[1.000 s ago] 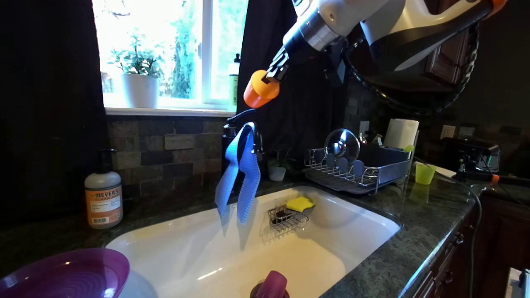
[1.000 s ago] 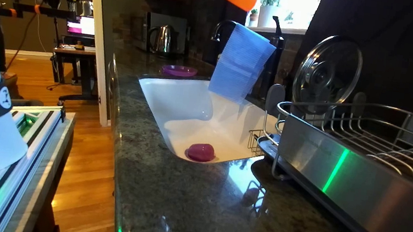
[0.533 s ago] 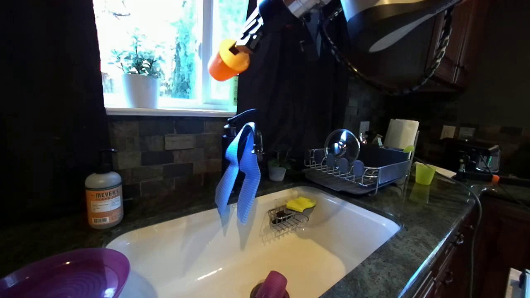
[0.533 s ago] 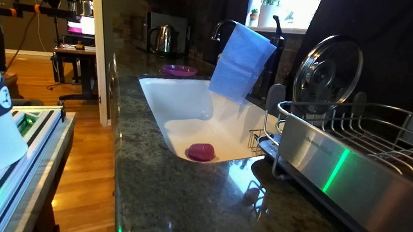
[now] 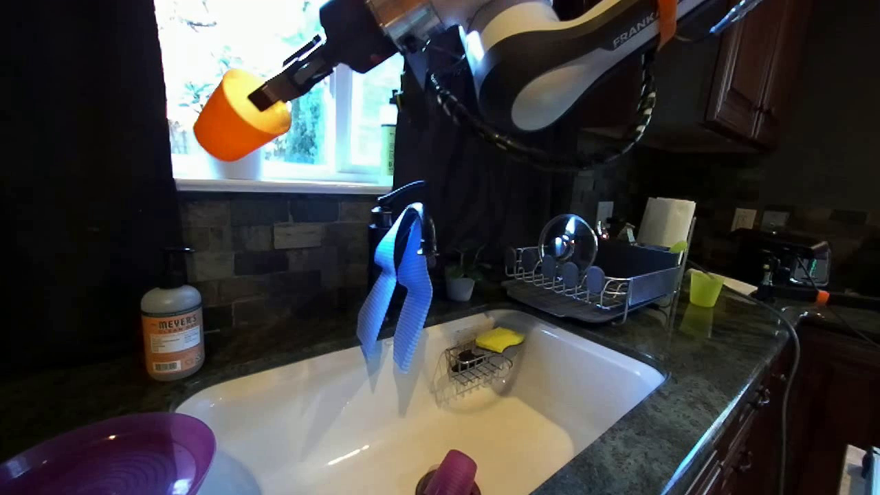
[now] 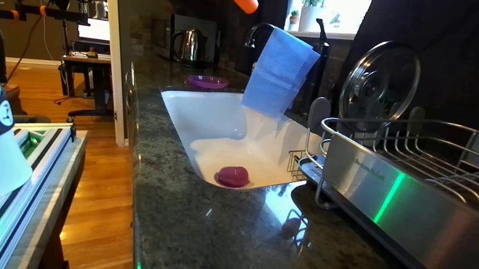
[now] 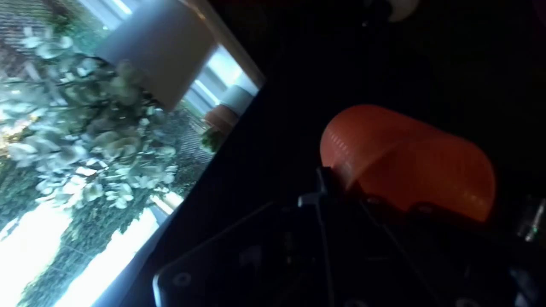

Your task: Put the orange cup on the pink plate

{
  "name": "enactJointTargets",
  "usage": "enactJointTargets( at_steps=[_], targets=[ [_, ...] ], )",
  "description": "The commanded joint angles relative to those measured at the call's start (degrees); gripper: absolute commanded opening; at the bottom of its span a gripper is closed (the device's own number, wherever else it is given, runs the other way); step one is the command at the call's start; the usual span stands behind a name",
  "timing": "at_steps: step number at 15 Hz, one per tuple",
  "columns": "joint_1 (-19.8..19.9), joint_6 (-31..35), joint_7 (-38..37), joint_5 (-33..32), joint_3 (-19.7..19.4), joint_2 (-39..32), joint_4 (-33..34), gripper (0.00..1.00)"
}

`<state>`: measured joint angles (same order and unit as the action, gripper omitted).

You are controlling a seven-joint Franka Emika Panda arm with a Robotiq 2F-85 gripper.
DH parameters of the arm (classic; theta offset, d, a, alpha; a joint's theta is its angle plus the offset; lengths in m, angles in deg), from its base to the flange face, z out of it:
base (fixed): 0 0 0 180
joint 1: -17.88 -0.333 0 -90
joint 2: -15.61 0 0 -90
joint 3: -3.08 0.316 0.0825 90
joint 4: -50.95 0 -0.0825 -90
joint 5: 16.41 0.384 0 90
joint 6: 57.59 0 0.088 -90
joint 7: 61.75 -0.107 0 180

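1. One orange cup (image 5: pixel 229 130) hangs tilted in midair, the gripper (image 5: pixel 267 98) pinching its wall, jaws nearly together
2. The pink plate (image 5: pixel 106 455) lies on the counter (image 6: pixel 207 249) beside the sink (image 5: pixel 512 427)
3. In the sink: a magenta object (image 5: pixel 454 471), a wire caddy (image 5: pixel 476 372)
4. In the dish rack (image 5: pixel 650 285): a glass lid (image 5: pixel 568 240)

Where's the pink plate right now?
In an exterior view, the pink plate is at the lower left, partly cut off by the frame, on the counter beside the white sink, in front of the Meyer's pump bottle.
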<state>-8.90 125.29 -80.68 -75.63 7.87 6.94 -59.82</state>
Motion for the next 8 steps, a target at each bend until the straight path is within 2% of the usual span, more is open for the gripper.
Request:
enactJointTargets(
  at_steps=[1,2,3,5,6,8],
  targets=[
    [2.53,2.36,8.57,12.79,8.75,-5.08,-2.39,0.01],
    [2.54,0.18,10.66,15.4,10.77,-4.62,-4.92,0.01],
    [6.26,-0.37,11.87,16.26,15.83,-5.29,-5.87,0.01],
    [8.89,-0.9,15.39,17.07,19.97,-4.95,-7.84,0.01],
    [5.19,-0.02,11.57,14.95,15.85,-6.36,-5.26,0.04],
    [7.14,-0.02,13.12,15.33,18.51,-6.16,-6.47,0.04]
  ],
)
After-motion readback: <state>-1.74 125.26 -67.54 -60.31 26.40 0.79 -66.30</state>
